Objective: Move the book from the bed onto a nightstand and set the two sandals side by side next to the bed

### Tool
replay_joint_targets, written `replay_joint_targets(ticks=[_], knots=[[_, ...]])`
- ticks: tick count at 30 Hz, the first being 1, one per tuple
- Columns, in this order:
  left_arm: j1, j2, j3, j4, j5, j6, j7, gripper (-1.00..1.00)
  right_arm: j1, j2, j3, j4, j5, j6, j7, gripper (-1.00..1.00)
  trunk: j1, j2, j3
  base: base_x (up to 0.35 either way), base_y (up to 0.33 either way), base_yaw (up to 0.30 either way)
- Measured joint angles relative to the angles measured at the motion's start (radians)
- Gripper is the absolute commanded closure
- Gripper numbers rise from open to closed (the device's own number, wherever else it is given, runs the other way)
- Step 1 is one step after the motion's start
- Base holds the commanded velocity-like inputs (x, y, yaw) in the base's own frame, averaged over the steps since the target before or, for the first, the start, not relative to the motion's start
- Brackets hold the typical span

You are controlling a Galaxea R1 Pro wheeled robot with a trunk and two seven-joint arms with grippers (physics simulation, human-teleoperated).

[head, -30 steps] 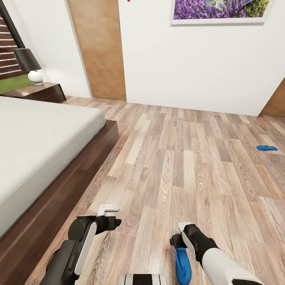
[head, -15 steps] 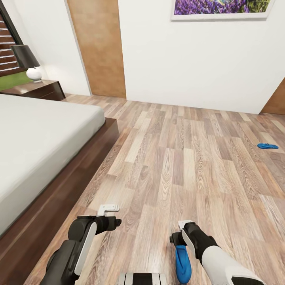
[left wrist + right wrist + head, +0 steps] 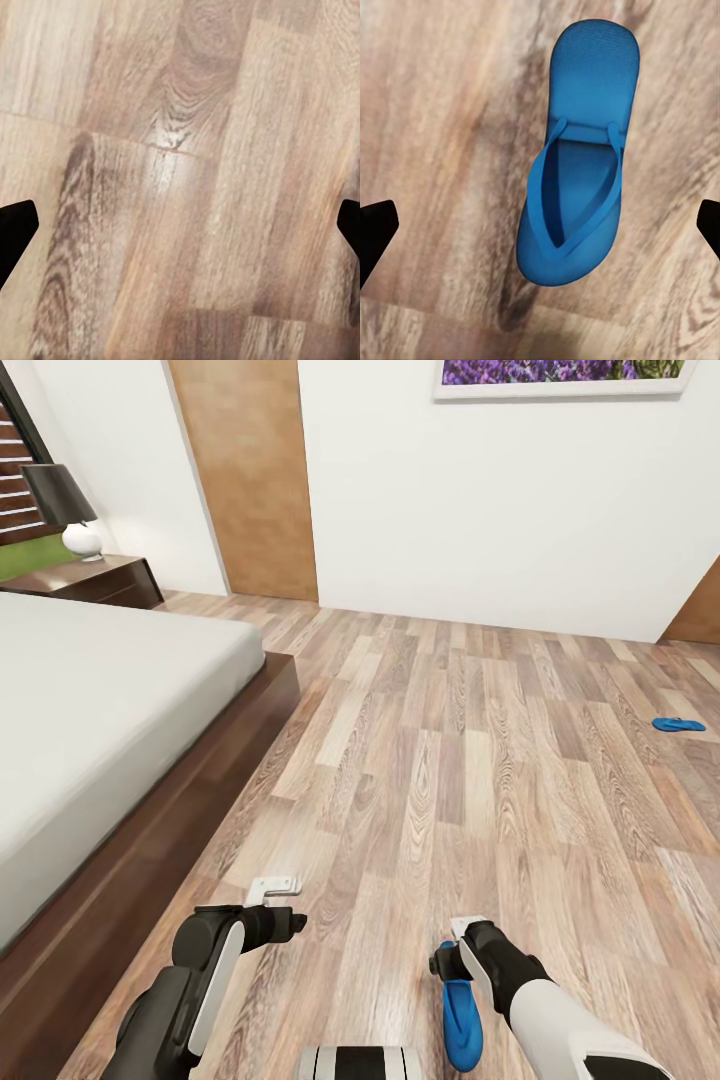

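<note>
**Desk:** Bedroom, from the robot's head camera. What sits at the left?

**Photographer:** The nightstand [image 3: 95,578] in the far corner, a lamp [image 3: 68,510] on it, then the off-white bed [image 3: 90,710] on its dark frame. The book can't be seen on the mattress from here. Low down, the left gripper [image 3: 275,885] hangs over bare floor [image 3: 420,760], jaws spread wide and empty.

**Desk:** And to the right?

**Photographer:** The right gripper [image 3: 455,940] hovers with its jaws apart over one sandal [image 3: 462,1020], which lies flat on the planks just beneath the arm. It is a bright blue flip-flop [image 3: 577,161], straps up, sole textured. Its mate, the far sandal [image 3: 679,724], lies well apart near the right wall.

**Desk:** Risks?

**Photographer:** My guess: a thin, flat sole (nothing standing proud but the straps) could slide out from under closing fingers, or the jaws could scrape the floor. The pair also sit far from each other and from the bed, so a dropped sandal in transit would cost time.
</note>
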Motion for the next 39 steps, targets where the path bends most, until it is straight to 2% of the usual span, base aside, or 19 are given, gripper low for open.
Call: replay_joint_targets(ticks=[10, 21, 28, 39], knots=[[0.000, 0.000, 0.000, 0.001, -0.001, -0.001, 0.001, -1.00, 0.000, -0.003, -0.004, 0.001, 0.000, -0.001, 0.000, -1.00, 0.000, 0.000, 0.000, 0.000, 0.000, 0.000], [0.000, 0.000, 0.000, 0.002, -0.001, -0.002, 0.001, -1.00, -0.004, -0.006, -0.005, 0.000, 0.000, -0.001, -0.003, -1.00, 0.005, -0.003, -0.042, 0.000, 0.000, 0.000], [0.000, 0.000, 0.000, 0.002, -0.001, -0.002, 0.001, -1.00, -0.012, -0.006, -0.005, 0.000, 0.000, 0.000, -0.003, -1.00, 0.005, -0.003, -0.043, 0.000, 0.000, 0.000], [0.000, 0.000, -0.001, 0.002, -0.001, -0.003, 0.001, -1.00, -0.016, -0.006, -0.005, 0.000, -0.001, 0.000, -0.004, -1.00, 0.010, -0.005, -0.085, 0.000, 0.000, 0.000]])
